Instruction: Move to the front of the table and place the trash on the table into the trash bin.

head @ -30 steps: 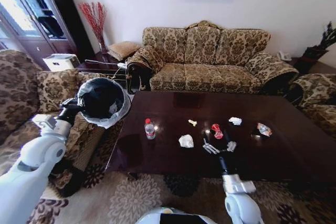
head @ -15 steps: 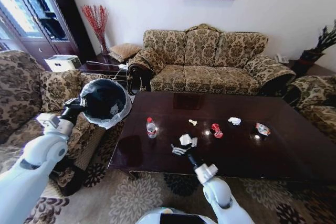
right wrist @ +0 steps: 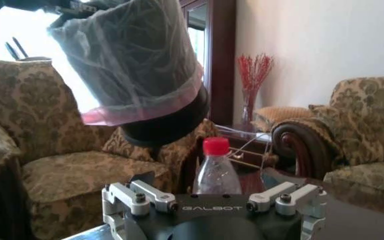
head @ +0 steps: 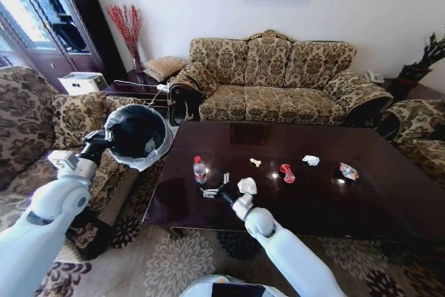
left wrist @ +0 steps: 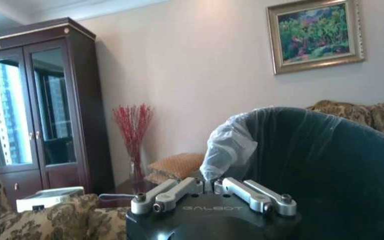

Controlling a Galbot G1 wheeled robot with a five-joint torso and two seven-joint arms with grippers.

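Nearest the robot, the right gripper [head: 214,186] reaches low over the front part of the table [head: 389,193], its fingers spread apart and empty, pointed at the clear bottle [head: 199,170] with the red cap, which stands upright just beyond them near the table's left end. In the right wrist view the bottle [right wrist: 216,170] rises straight ahead between the two finger bases. A white paper wad [head: 247,186] lies right beside that gripper's wrist. Farther across the dark tabletop sit a small yellowish scrap [head: 256,163], a red wrapper [head: 286,172], a second white wad [head: 311,161] and a multicoloured wrapper [head: 348,171] — all apart from one another. Off the table's left edge, the left gripper [head: 97,142] holds the trash bin [head: 137,134] up in the air by its rim, jaws clamped on it, the opening lined with a translucent bag; something pale shows inside. Behind stands a patterned sofa [head: 278,78]
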